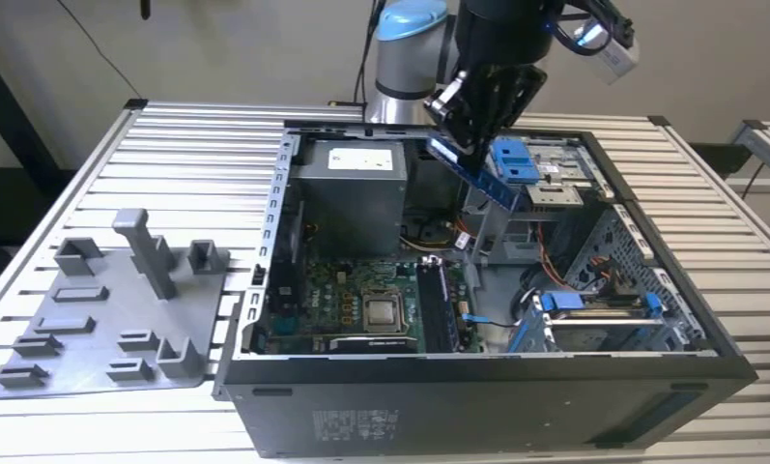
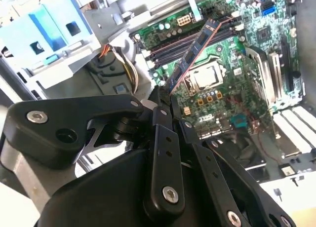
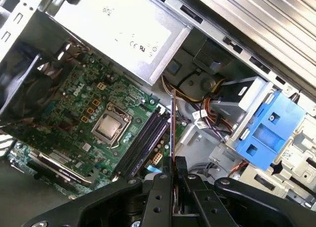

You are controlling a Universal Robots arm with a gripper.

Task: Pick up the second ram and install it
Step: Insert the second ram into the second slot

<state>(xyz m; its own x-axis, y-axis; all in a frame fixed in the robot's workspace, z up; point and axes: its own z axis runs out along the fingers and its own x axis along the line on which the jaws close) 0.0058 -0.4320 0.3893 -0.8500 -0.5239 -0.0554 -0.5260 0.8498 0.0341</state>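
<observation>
1 gripper (image 1: 460, 135) pinches the second ram (image 1: 491, 184) near its middle, 1 dark stick slanting down, in the air above the 1 open computer case (image 1: 488, 411) and over its 1 motherboard (image 1: 346, 290). 1 grey tray (image 1: 101, 333) sits on the table (image 1: 165, 135) just beside the case, on the exterior view's left.

Open computer case (image 1: 488, 387) on a slatted table (image 1: 191, 135), a tray of upright posts (image 1: 101, 319) beside it on the exterior view's left. Inside, the power supply (image 1: 350, 193) lies beyond the motherboard (image 1: 346, 300). Above them, the gripper (image 1: 462, 124) holds the second ram (image 1: 484, 178)
</observation>
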